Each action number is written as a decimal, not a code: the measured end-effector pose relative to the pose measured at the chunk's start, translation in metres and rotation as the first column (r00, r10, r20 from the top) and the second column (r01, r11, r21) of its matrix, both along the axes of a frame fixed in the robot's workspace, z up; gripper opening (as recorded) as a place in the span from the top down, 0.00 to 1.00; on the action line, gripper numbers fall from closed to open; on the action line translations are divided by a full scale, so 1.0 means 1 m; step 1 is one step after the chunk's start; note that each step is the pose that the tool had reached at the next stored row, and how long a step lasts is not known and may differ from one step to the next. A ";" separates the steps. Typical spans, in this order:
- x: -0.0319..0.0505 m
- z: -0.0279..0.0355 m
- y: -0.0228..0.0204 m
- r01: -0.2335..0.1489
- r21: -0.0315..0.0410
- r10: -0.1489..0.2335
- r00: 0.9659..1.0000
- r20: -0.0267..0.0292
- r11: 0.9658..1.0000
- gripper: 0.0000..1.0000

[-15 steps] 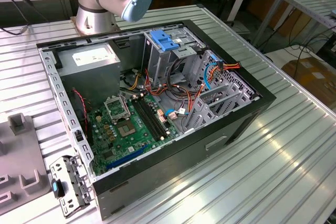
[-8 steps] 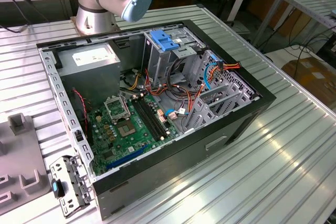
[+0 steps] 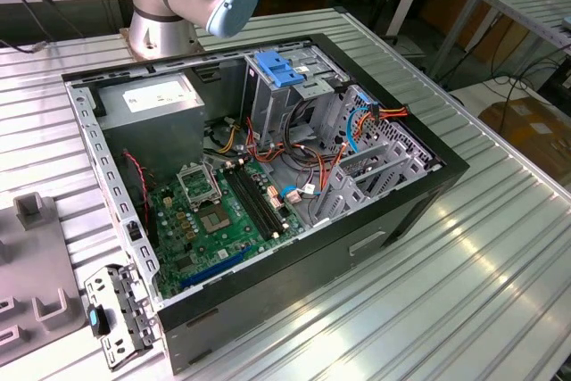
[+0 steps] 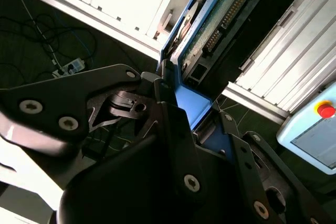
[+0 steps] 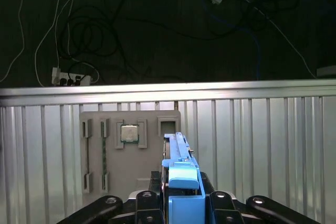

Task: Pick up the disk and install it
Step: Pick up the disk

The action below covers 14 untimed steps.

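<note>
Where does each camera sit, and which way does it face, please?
Exterior view: a raised camera looking down on the open computer case on the ribbed table; the base end of the arm shows behind it.
First wrist view: on the wrist, looking past the gripper and disk across the table to a grey parts tray and cabled floor.
Second wrist view: on the wrist, close beside the gripper's black links, facing the disk's circuit-board side.
Shared: both wrist views show the gripper shut on the disk.
</note>
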State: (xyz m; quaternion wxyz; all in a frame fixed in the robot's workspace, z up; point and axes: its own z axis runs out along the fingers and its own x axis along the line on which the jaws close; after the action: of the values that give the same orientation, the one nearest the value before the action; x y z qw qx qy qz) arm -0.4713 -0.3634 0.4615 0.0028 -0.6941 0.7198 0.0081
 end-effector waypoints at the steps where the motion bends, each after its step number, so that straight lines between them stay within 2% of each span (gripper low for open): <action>1: 0.0000 0.0012 0.0000 0.000 0.000 0.000 1.000 0.000 1.000 0.63; 7: 0.0000 0.0073 0.0000 0.000 0.000 0.000 1.000 0.000 1.000 0.63; 14: 0.0001 0.0262 0.0000 0.000 0.000 0.000 1.000 0.000 1.000 0.63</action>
State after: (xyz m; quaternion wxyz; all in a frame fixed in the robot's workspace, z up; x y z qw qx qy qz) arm -0.4713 -0.3634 0.4877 0.0027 -0.6941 0.7198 0.0081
